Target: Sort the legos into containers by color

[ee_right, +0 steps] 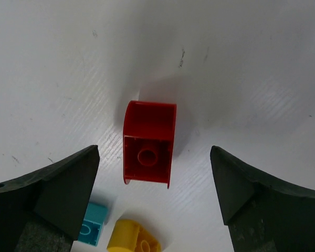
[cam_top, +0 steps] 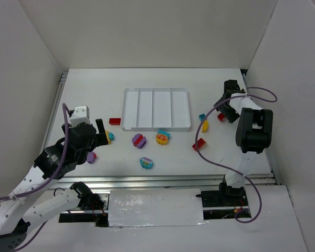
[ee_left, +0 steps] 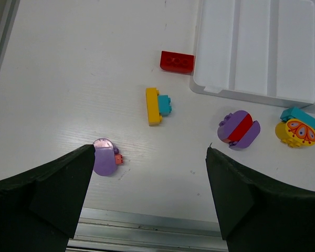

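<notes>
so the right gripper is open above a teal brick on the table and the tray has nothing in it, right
Not quite. The brick under the open right gripper is red, not teal; the right wrist view shows it. It does lie on the table, and the tray holds nothing.

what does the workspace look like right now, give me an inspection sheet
surface: white table, lightly scuffed
job's things: tray with all four compartments bare; bricks loose on the table in front of and beside it
clutter: nothing seen
grippers: left gripper open above the table, holding nothing; right gripper open, straddling a red brick without touching it
cables: purple cable on each arm, the right one lying across the table
surroundings: white walls on three sides
</notes>
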Tool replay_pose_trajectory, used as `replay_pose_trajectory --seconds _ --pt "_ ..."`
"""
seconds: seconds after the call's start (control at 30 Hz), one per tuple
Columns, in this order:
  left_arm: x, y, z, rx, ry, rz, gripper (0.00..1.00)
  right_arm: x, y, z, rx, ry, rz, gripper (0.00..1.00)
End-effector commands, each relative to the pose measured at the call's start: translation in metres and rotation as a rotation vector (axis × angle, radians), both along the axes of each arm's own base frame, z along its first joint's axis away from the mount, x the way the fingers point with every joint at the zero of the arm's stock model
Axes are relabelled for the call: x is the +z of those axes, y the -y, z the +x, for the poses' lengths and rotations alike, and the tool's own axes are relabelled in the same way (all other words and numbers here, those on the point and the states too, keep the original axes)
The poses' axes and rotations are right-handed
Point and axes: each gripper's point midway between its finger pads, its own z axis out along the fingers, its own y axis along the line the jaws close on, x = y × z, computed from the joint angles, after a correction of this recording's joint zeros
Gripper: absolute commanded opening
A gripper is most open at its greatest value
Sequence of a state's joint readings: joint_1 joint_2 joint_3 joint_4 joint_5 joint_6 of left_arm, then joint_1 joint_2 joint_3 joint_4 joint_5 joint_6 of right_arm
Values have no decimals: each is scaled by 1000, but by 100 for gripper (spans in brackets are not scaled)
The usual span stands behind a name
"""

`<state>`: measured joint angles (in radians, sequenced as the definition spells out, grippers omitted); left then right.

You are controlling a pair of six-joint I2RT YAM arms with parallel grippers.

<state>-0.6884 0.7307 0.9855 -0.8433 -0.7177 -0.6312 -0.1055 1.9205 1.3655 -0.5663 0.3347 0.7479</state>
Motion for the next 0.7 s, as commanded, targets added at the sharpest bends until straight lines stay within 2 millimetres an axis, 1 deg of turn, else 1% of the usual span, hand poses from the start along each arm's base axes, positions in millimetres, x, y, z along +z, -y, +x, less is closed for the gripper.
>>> replay_pose_trajectory --seconds 0.0,0.03,0.07,0.17,0.2,0.23,0.27,0.3,0.33,0.37,0.4,0.43,0.47,0.5,0.53,0.57,0.6,0.63,0.67 --pt "2 4 4 -13 16 -7 100 12 5 19 26 45 8 91" --pt "2 4 4 -14 14 -7 99 12 5 22 33 45 17 85" --pt "2 4 4 -15 15 -6 99 8 2 26 47 29 42 75" --pt "2 4 4 -18 15 -7 100 -6 1 25 67 -17 77 48" --pt "2 4 4 -16 16 -8 99 -5 -1 26 74 -17 80 3" --pt "2 4 4 -16 16 -7 100 -2 -2 21 65 -13 74 0" --pt "2 4 4 -17 17 -8 99 3 -5 21 81 6 67 0" --pt "3 5 4 -20 19 -10 100 10 -18 23 116 27 55 0" --pt "2 5 5 -24 16 -8 100 32 -28 26 163 76 32 0" --pt "2 6 5 -25 16 -7 100 58 -54 32 237 141 6 0" --pt "2 6 5 -24 14 -7 99 60 -52 32 249 140 -10 0" --pt "2 6 6 -24 13 -6 100 86 -95 38 363 209 -21 0" --pt "1 6 6 -21 11 -3 99 103 -112 42 453 241 -60 0" --pt "1 6 7 -19 6 0 99 115 -127 44 499 264 -83 0" --pt "0 6 7 -19 2 3 100 130 -155 49 600 300 -106 0" --pt "0 5 7 -14 0 5 100 136 -166 52 629 314 -111 0" --pt "0 4 7 -6 -2 8 99 126 -175 56 658 287 -111 0" --pt "0 3 6 -4 -1 8 100 133 -199 59 755 301 -83 0" --pt "1 3 6 -2 1 7 99 127 -208 63 789 287 -66 0"
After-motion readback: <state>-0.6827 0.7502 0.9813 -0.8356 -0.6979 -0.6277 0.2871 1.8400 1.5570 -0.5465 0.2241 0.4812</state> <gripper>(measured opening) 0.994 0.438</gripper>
